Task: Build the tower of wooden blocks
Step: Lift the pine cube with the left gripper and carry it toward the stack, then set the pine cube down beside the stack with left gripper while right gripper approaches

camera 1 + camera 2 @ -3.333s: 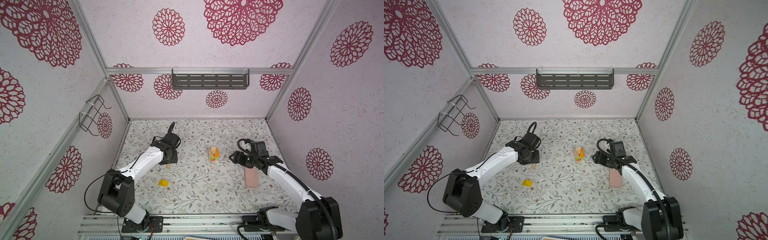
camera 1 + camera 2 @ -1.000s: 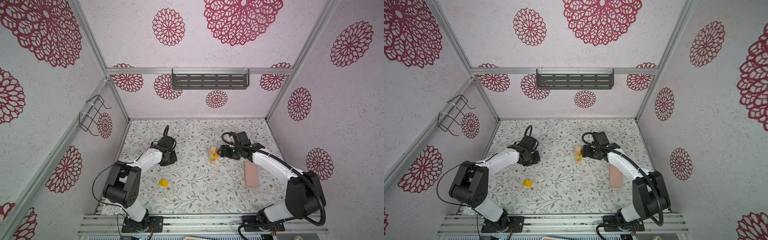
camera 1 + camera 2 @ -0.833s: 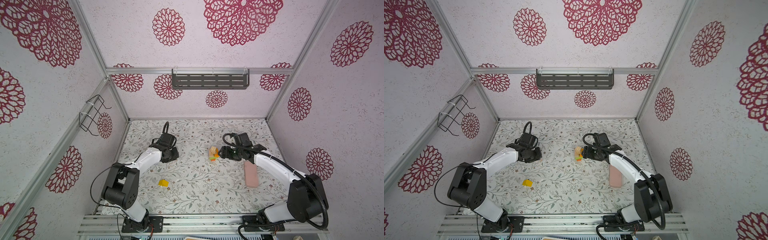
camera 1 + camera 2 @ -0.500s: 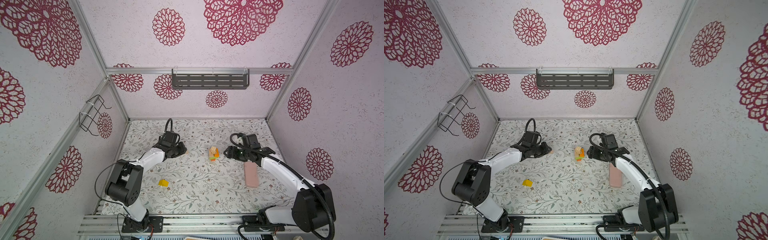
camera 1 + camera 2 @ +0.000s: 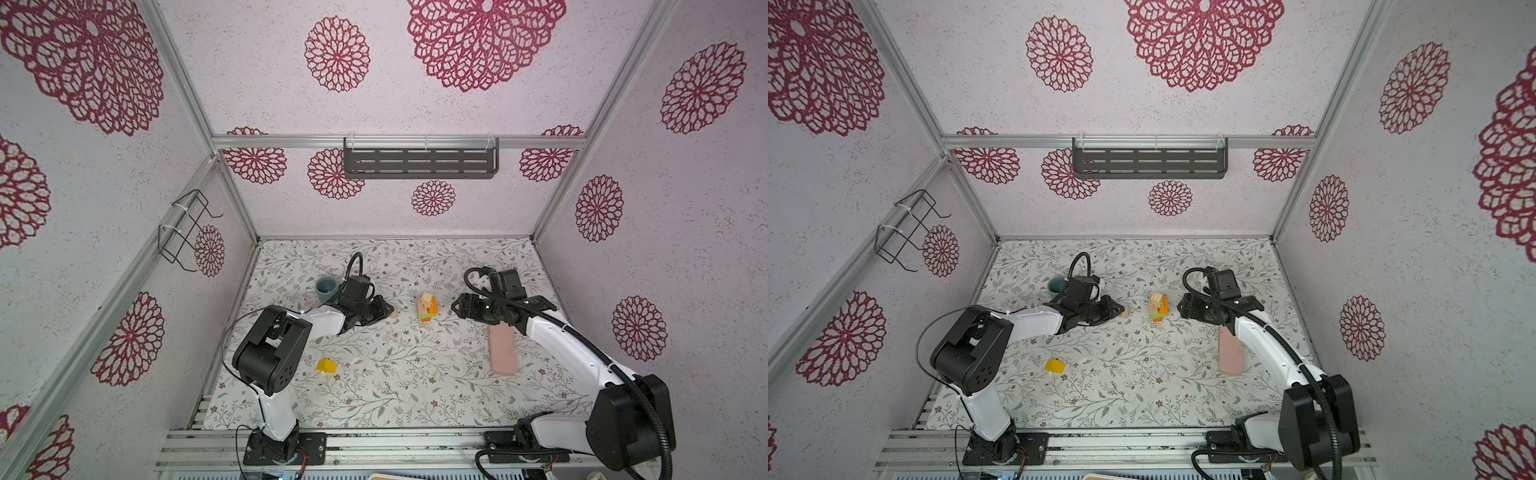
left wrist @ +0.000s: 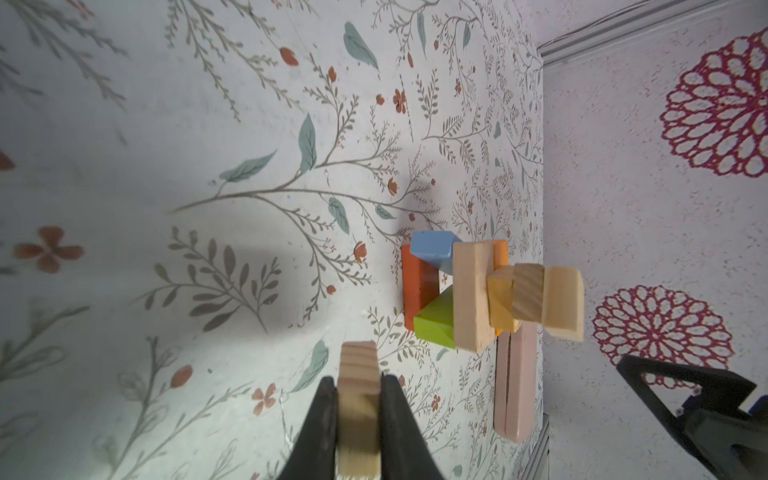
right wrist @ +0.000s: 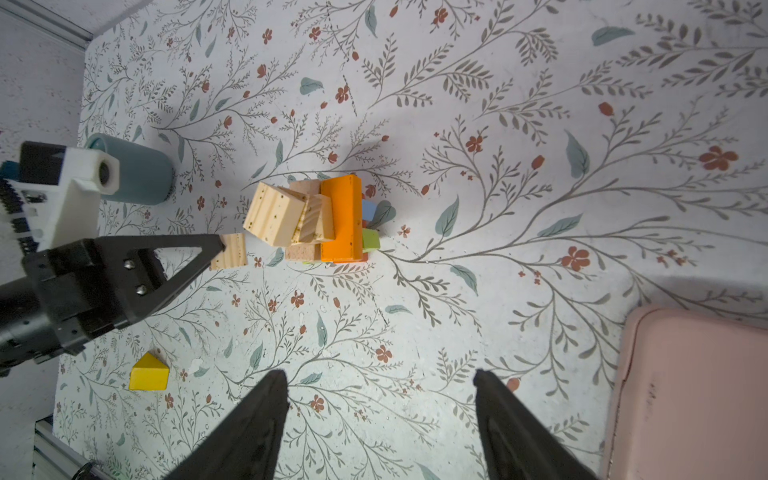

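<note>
The tower (image 5: 427, 307) (image 5: 1158, 308) stands mid-table with red, blue and green blocks at its base, an orange and a plain plank above, and small pale blocks on top (image 6: 478, 291) (image 7: 316, 220). My left gripper (image 5: 390, 311) (image 6: 358, 384) is shut on a plain wood block (image 6: 358, 370) (image 7: 229, 251), held low just left of the tower and apart from it. My right gripper (image 5: 455, 309) (image 7: 380, 376) is open and empty, a little to the right of the tower. A yellow block (image 5: 326, 366) (image 7: 148, 373) lies alone at the front left.
A grey-blue mug (image 5: 327, 289) (image 7: 137, 170) stands behind the left wrist. A flat pink slab (image 5: 502, 349) (image 7: 685, 390) lies under the right forearm. The enclosure walls close in the table on three sides.
My left gripper has carried the plain block rightward to just beside the tower. My right gripper has drawn back to the right, away from the tower, staying open.
</note>
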`<state>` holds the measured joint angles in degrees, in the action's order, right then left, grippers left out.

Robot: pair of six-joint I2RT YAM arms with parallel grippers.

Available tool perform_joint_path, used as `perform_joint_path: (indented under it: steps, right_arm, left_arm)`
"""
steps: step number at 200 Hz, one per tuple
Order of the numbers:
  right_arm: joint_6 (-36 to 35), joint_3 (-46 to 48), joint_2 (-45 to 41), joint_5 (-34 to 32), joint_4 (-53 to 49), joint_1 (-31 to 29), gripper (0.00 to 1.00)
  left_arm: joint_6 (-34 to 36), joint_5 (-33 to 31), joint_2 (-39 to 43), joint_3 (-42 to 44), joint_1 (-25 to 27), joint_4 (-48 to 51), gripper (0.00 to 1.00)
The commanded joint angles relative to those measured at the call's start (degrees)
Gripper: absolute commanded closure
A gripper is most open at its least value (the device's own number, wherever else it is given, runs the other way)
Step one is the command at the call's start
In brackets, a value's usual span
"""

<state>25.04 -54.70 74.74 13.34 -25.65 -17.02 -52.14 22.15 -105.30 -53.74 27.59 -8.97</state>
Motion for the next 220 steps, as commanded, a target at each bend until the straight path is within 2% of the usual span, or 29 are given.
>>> perform_joint_path:
  steps: [1, 65, 88, 150, 192, 200, 207, 220]
  right_arm:
    - [-0.97, -0.83, -1.09, 0.00, -0.62, 0.23, 0.26]
    - [-0.52, -1.86, -0.31, 0.10, -0.45, -0.65, 0.26]
    - [-0.43, -2.51, 0.26, -0.15, -0.62, -1.32, 0.26]
    - [-0.76, -4.16, -0.74, -1.70, -2.86, -2.05, 0.24]
    - [-0.93, -7.43, -1.27, -3.63, -6.33, -3.61, 0.24]
    - [-0.98, -8.44, -1.18, -4.48, -7.43, -4.43, 0.24]
    - [-0.96, -9.38, -0.99, -5.52, -8.34, -5.07, 0.24]
    - [-0.91, -11.17, -0.78, -7.25, -9.83, -6.46, 0.24]
  left_arm:
    - [-1.20, 1.45, -0.44, 2.31, 0.17, -3.84, 0.88]
    - [-2.92, 4.62, -1.84, 8.46, 0.57, -8.94, 0.87]
    - [-3.06, 5.27, -2.28, 8.89, 0.51, -9.35, 0.82]
    - [0.50, 2.95, 1.42, 10.36, -1.30, -4.77, 0.52]
    - [3.52, -0.16, 8.51, 10.70, -2.74, 1.27, 0.38]
    - [4.70, -1.58, 10.32, 10.46, -2.78, 3.31, 0.32]
    - [5.89, -3.16, 12.24, 10.05, -2.72, 5.82, 0.19]
    - [7.92, -6.19, 15.93, 9.21, -2.77, 10.37, 0.05]
